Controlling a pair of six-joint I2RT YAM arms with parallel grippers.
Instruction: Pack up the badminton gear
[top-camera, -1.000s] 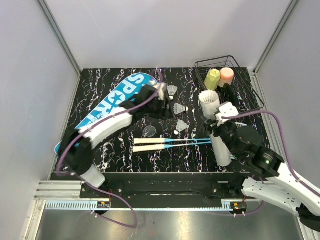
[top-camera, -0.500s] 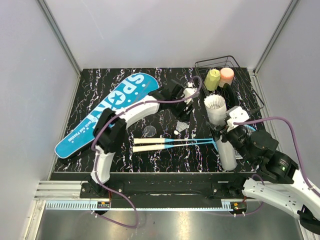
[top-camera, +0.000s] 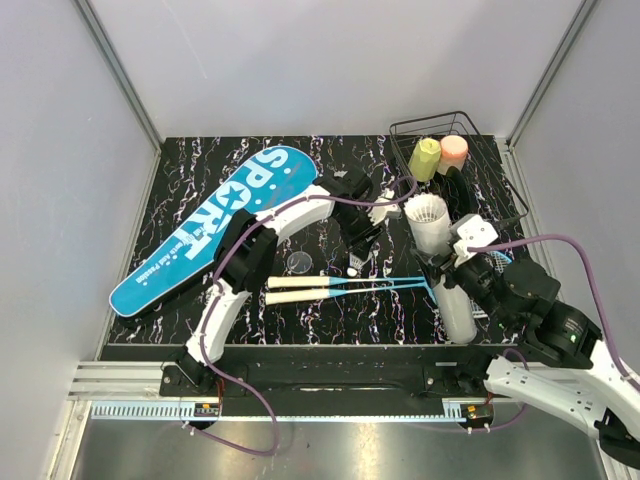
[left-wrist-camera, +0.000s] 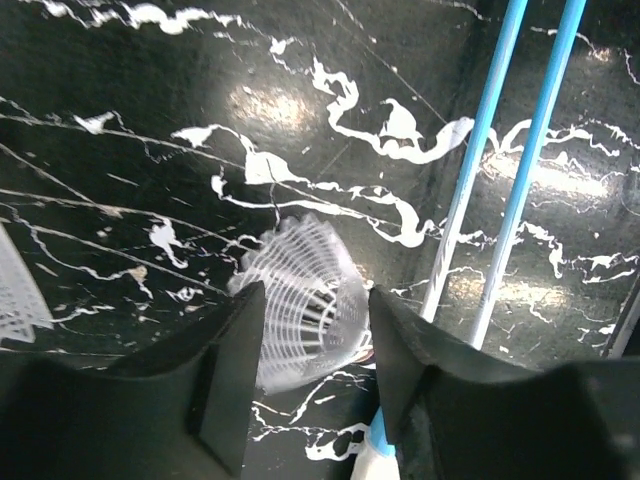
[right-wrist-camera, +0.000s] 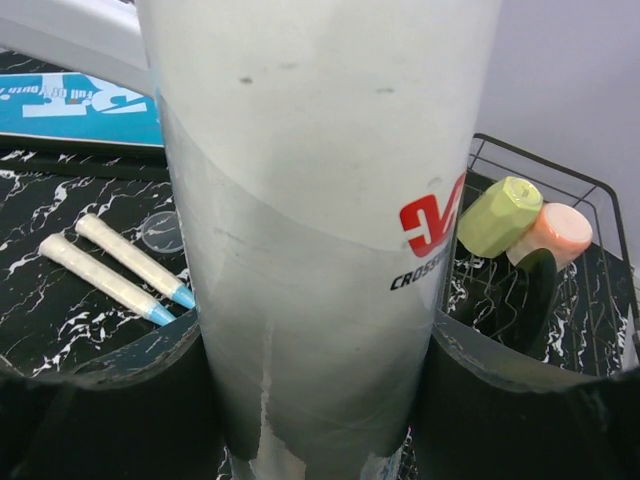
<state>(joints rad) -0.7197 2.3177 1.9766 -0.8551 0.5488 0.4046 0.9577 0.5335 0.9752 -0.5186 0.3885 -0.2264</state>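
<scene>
Shuttlecock (left-wrist-camera: 300, 305) between left hand's (left-wrist-camera: 312, 335) spread fingers (left-wrist-camera: 228, 375)

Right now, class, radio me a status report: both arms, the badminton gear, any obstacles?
Left jaws open, flanking a shuttlecock. Right jaws shut on the tube. Racket shafts lie close beside that shuttlecock.

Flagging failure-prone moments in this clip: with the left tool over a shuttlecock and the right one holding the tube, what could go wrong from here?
1. The left tool straddles the shuttlecock at its feather skirt; closing there may crush it or squeeze it out.
2. The racket shafts lie close beside that tool, so they might get nudged.
3. The right tool holds the tube by its smooth wall; it might slip or tip.
</scene>
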